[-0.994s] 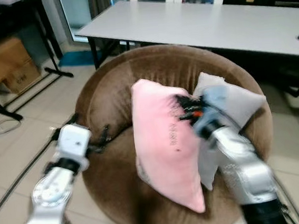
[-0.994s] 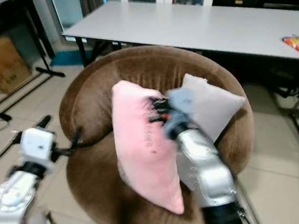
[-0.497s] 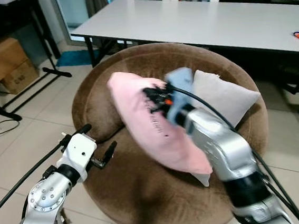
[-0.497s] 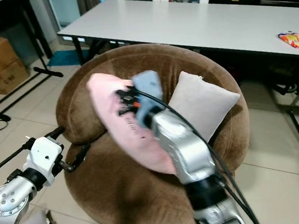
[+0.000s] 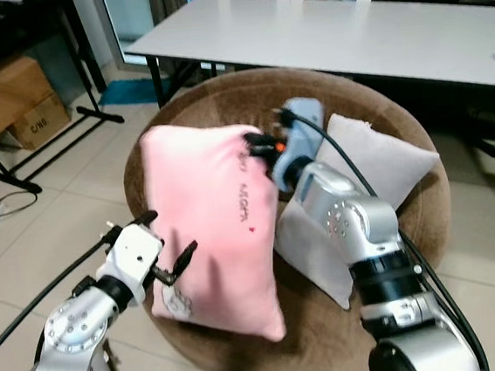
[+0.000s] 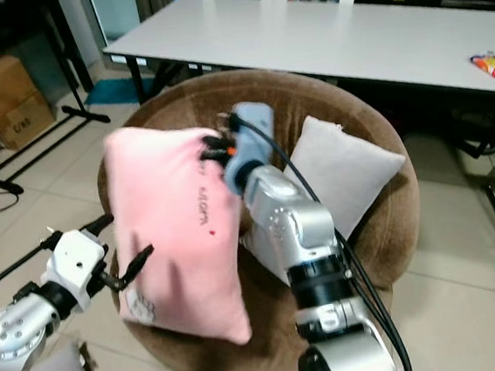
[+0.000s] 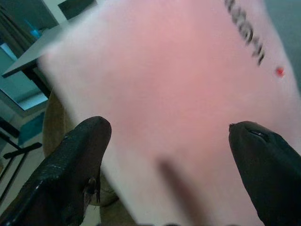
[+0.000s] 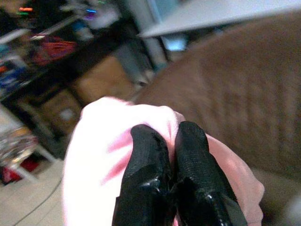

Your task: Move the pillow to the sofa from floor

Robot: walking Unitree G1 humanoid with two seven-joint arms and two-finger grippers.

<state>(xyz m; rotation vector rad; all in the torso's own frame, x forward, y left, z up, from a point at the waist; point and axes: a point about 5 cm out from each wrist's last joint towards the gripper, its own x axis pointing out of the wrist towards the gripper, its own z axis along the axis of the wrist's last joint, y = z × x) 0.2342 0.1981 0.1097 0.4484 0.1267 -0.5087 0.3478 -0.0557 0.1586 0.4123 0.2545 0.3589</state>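
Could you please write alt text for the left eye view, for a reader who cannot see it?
The right gripper pinches the top corner of a pink pillow, holding it upright over a round brown sofa beside a grey pillow. The open left gripper is at the pink pillow's left edge.

1. Pillow (image 5: 213, 233): pale pink, with small dark lettering and a tiny red mark.
2. Second cushion (image 5: 377, 160): light grey.
3. Round sofa (image 5: 222, 100): brown plush.
4. Table (image 5: 347, 31): white top.
5. Floor (image 5: 49, 222): beige tiles.
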